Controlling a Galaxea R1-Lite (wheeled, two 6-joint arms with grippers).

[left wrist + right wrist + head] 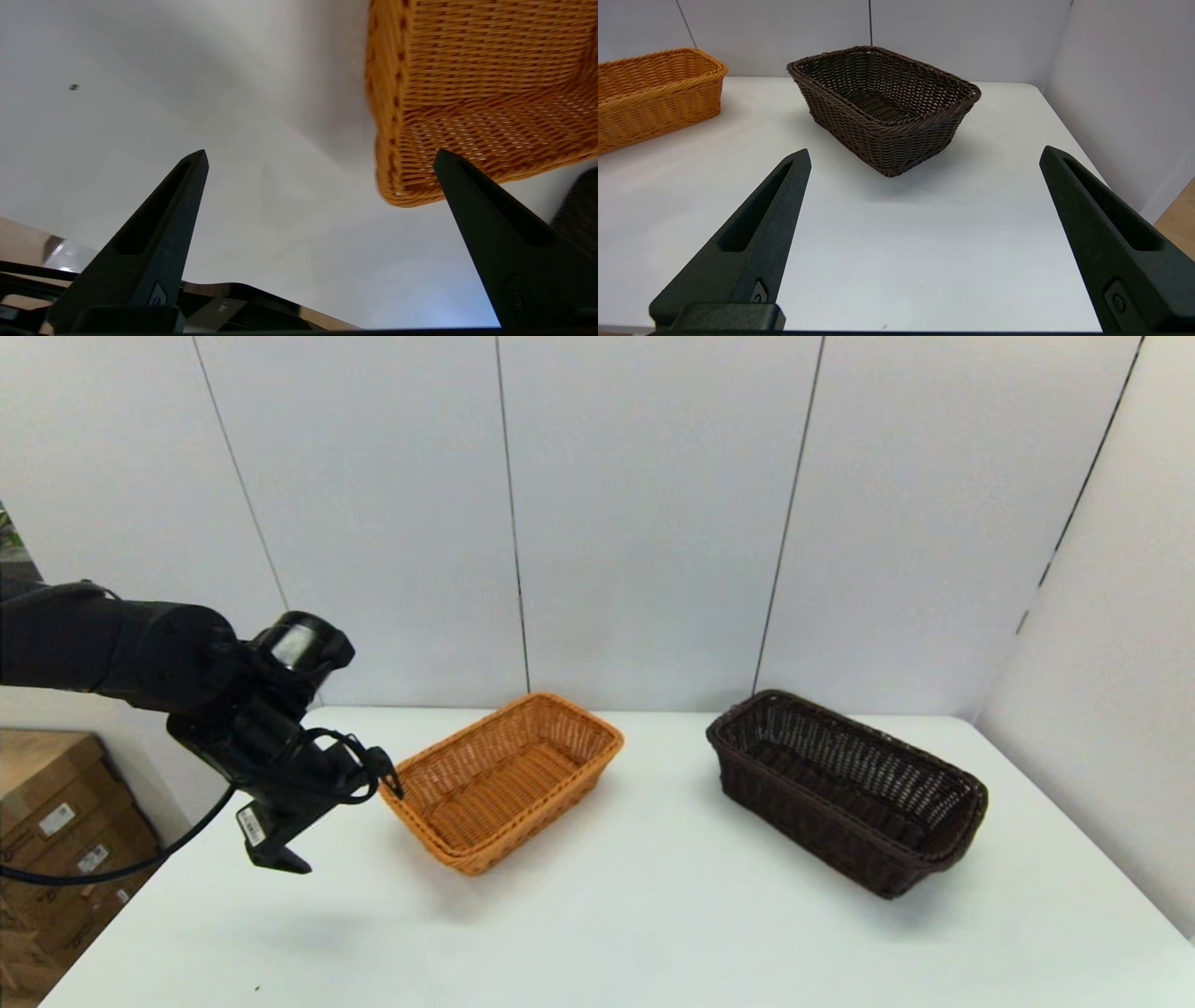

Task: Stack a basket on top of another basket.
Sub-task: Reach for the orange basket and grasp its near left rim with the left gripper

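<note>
Baskets sit on the white table (653, 915), two of them, one dark (845, 789) and one orange (504, 779). They stand well apart with bare table between them, so the dark one is not on top of the orange one yet. The dark basket is on the right side, turned a bit slantwise. The orange basket is nearer the middle, also slantwise. Both look empty inside.

One arm shows from above, the left arm. Its left gripper (280, 854) hangs in the air just beside the near left corner of the orange basket, not touching it. In its own wrist view the two black fingers (154, 233) are spread wide apart with nothing between them, and the basket corner shows close by.

The right gripper (924, 158) is up in the air at the near edge of the table, facing the dark basket but well back from it. Its fingers are wide apart too, and hold nothing.

Grey wall panels (644, 513) stand behind the table. Some cardboard boxes (56, 821) sit on the floor past the left edge.
</note>
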